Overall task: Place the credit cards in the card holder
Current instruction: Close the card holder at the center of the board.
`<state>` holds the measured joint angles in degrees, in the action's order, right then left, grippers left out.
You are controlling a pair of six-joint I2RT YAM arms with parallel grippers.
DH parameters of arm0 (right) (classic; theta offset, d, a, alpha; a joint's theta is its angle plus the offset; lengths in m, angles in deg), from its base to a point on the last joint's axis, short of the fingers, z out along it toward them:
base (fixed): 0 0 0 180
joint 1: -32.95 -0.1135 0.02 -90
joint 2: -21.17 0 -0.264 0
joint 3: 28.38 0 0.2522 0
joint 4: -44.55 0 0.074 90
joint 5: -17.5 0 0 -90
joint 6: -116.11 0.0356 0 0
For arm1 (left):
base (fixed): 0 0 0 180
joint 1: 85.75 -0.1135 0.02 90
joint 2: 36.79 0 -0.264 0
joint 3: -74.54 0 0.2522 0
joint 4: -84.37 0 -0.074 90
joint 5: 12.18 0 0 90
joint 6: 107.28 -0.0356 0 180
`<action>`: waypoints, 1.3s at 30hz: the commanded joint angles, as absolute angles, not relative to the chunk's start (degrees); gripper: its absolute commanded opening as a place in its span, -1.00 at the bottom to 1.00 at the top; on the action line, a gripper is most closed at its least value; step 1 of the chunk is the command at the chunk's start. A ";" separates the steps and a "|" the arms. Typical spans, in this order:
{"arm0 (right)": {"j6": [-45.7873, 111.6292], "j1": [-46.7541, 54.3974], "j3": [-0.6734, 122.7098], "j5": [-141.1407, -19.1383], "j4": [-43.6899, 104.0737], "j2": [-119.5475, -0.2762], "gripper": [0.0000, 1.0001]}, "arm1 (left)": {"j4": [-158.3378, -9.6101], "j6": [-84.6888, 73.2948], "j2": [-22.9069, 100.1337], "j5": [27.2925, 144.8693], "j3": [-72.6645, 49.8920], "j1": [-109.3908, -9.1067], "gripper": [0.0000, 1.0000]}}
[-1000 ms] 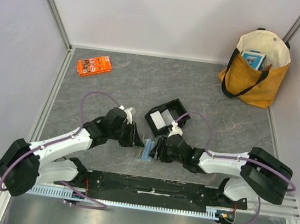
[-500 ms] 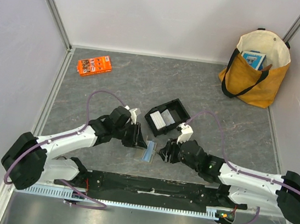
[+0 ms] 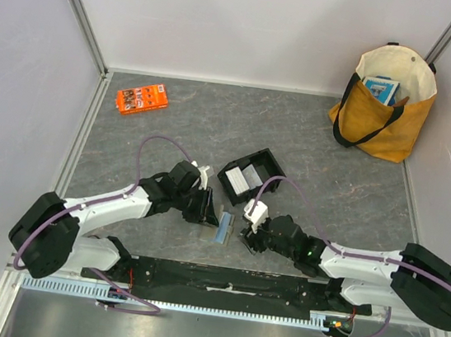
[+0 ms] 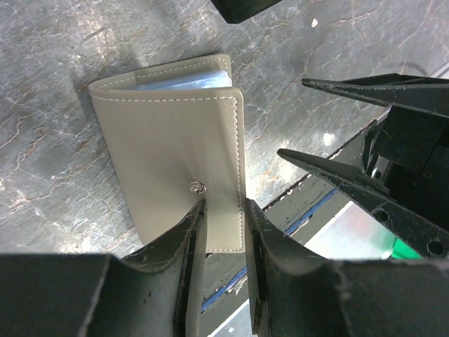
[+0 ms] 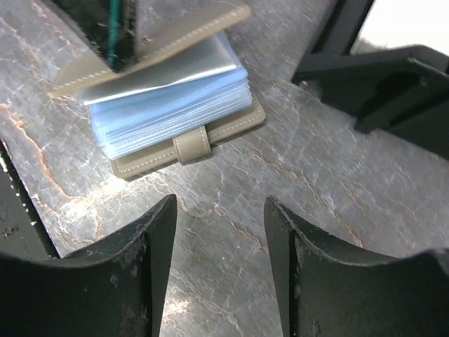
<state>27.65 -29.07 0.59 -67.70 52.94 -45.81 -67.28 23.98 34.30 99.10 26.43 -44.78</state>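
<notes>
The card holder (image 3: pixel 223 228) lies on the table between my grippers, a taupe wallet with pale blue sleeves. In the left wrist view my left gripper (image 4: pixel 223 214) is part open at the cover flap of the card holder (image 4: pixel 168 140), just below its snap. In the top view the left gripper (image 3: pixel 209 214) sits at the holder's left edge. My right gripper (image 5: pixel 219 210) is open and empty, a short way from the holder (image 5: pixel 175 105), whose sleeves fan open under the lifted cover. It is just right of the holder in the top view (image 3: pixel 248 234). Whitish credit cards (image 3: pixel 247 178) lie in the black tray.
The black open tray (image 3: pixel 269 164) stands just behind the holder. An orange packet (image 3: pixel 142 98) lies at the back left. A yellow tote bag (image 3: pixel 384 98) stands at the back right. The arms' black base rail (image 3: pixel 227 281) runs along the near edge.
My right gripper has drawn back a little from the holder toward the near right, and its arm has swung. My left gripper has stayed on the holder's flap.
</notes>
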 commanded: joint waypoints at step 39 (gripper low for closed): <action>10.64 -22.16 6.56 -95.18 75.80 -66.28 0.15 | -67.37 20.16 36.60 96.89 27.56 -44.62 -0.42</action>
<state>12.30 -22.51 4.32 -93.40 76.17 -66.95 -67.19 22.23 37.05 97.37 27.09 -44.73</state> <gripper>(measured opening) 0.575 0.294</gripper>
